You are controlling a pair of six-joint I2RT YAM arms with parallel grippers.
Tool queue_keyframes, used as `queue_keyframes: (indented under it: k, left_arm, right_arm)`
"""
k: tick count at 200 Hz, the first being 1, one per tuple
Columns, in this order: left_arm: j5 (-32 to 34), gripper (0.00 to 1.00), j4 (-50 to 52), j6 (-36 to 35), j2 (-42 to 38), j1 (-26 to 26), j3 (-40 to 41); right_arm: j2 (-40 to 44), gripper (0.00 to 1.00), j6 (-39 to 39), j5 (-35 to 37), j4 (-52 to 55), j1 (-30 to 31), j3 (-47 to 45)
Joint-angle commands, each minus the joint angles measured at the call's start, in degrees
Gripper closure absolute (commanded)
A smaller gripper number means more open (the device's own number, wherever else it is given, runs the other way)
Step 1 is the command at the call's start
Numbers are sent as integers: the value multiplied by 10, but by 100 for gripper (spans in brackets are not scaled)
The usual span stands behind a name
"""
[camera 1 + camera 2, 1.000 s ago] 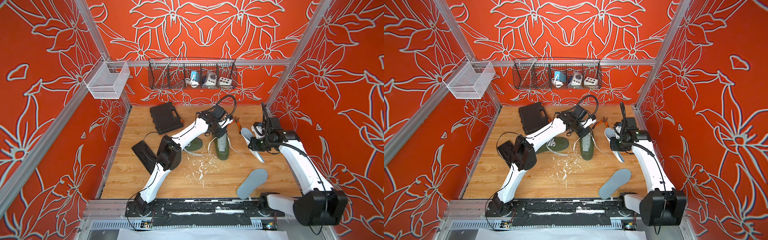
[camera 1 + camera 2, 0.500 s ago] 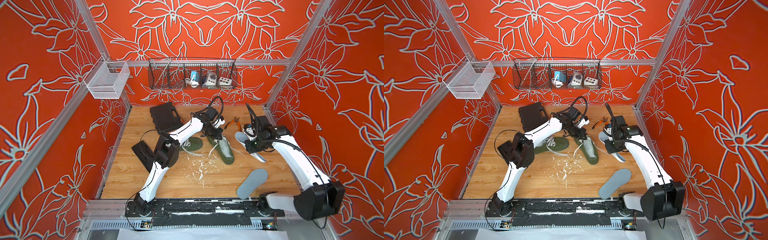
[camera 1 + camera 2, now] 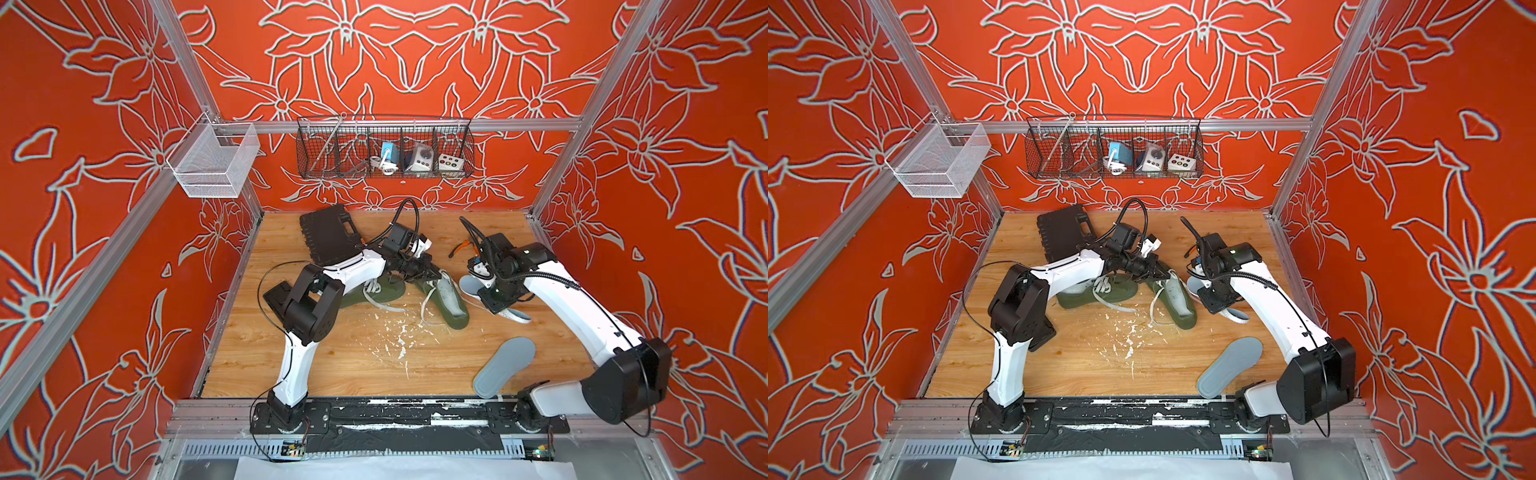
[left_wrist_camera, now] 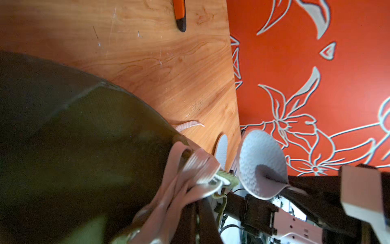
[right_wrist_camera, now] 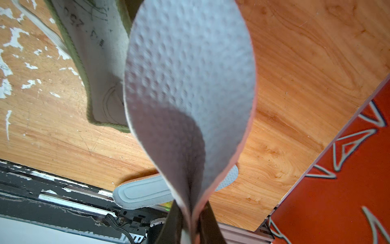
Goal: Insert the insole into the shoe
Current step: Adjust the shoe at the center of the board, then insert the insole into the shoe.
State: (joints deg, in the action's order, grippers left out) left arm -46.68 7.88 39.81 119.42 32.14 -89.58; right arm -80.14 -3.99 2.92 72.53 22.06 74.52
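Clamping shoe (image 3: 446,297) in closed left gripper (image 3: 430,272) on wooden tabletop (image 3: 332,357) strewn with white flakes (image 3: 395,336). Pinching folded insole (image 5: 190,84) in right gripper (image 5: 191,219), just beside shoe's opening, above tabletop. Sitting within orange flower-patterned walls (image 3: 415,62), wire basket (image 3: 384,147) hanging at back.

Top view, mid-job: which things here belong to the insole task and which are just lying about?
In the job: green shoe, gripped by the left claw; grey insole, pinched in the right claw.
Lying about: second green shoe; spare insole; black case; orange-handled pliers; wire basket; white mesh bin.
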Motion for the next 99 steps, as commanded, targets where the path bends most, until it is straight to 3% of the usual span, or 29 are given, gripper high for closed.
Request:
queue_keyframes:
  k: [1, 53, 99]
  left_arm:
    - [-43, 100, -110, 82, -30, -1, 11]
    - [-2, 100, -156, 110, -50, 0, 77]
    - [-12, 100, -180, 113, -35, 0, 88]
  right_arm:
    - [-4, 90, -17, 26, 31, 5, 24]
    - [-5, 92, -25, 68, 51, 26, 29]
    - [-11, 94, -15, 78, 60, 61, 31]
